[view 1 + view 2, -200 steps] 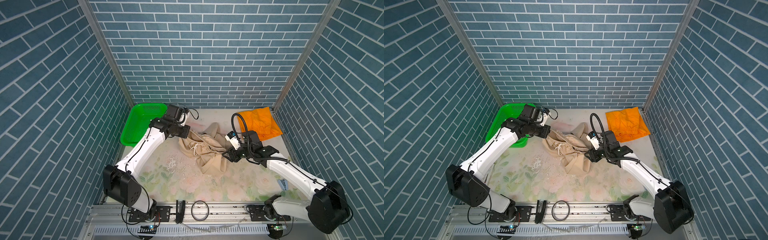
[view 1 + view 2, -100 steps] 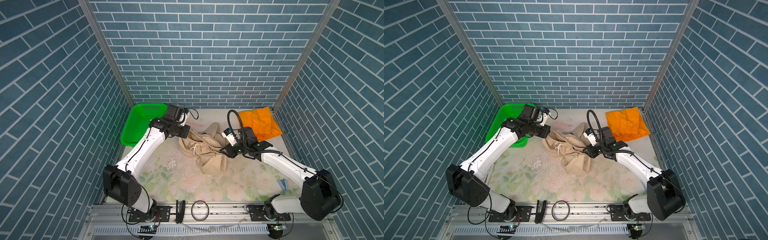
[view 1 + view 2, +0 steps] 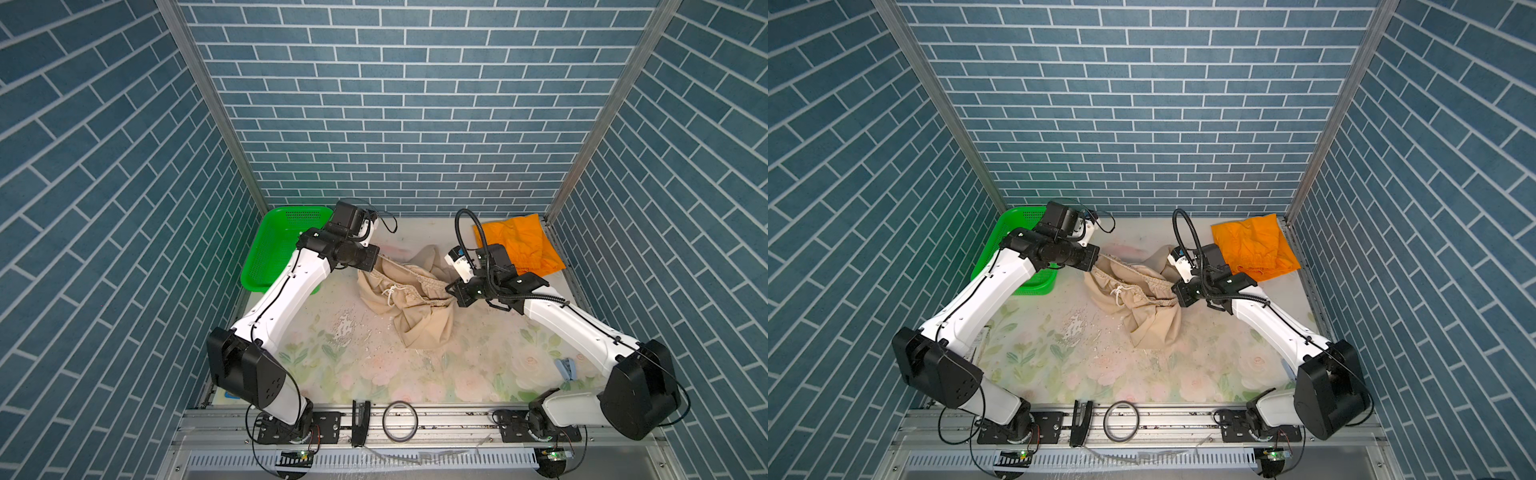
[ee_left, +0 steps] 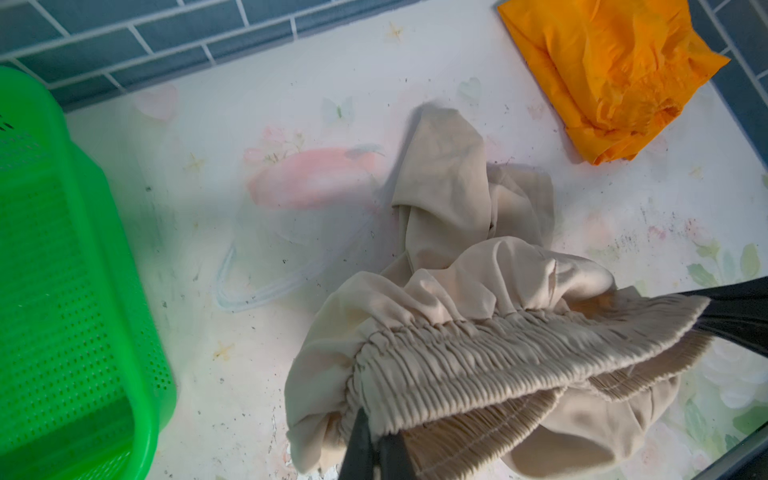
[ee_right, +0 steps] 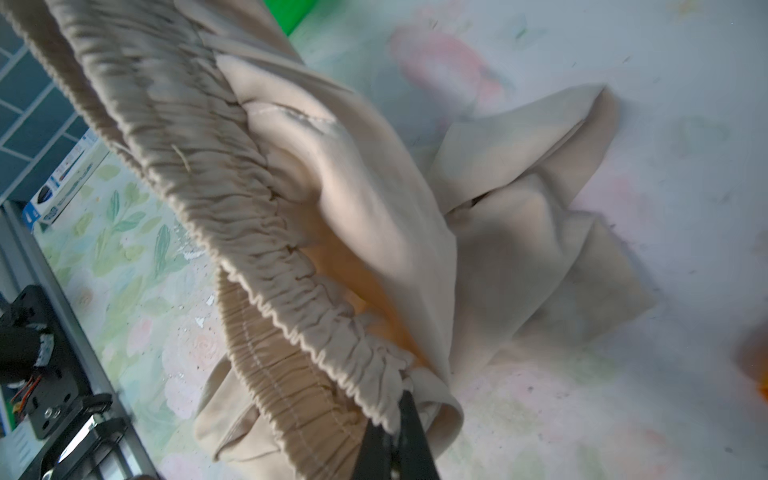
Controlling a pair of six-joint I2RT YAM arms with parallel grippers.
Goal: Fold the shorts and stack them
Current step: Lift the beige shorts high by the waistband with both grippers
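On the table (image 3: pixel 478 374): basket (image 3: pixel 268 249) back left, 1 shorts pair (image 3: pixel 419 320) centre, other pair (image 3: pixel 519 241) back right.

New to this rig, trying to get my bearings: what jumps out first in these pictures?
The beige shorts sag mid-table, waistband stretched between the left gripper and right gripper, both pairs of jaws shut on it. The orange shorts lie in the far right corner, a green basket in the far left.

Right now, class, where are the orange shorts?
In both top views the orange shorts lie at the far right corner, apart from the beige shorts.
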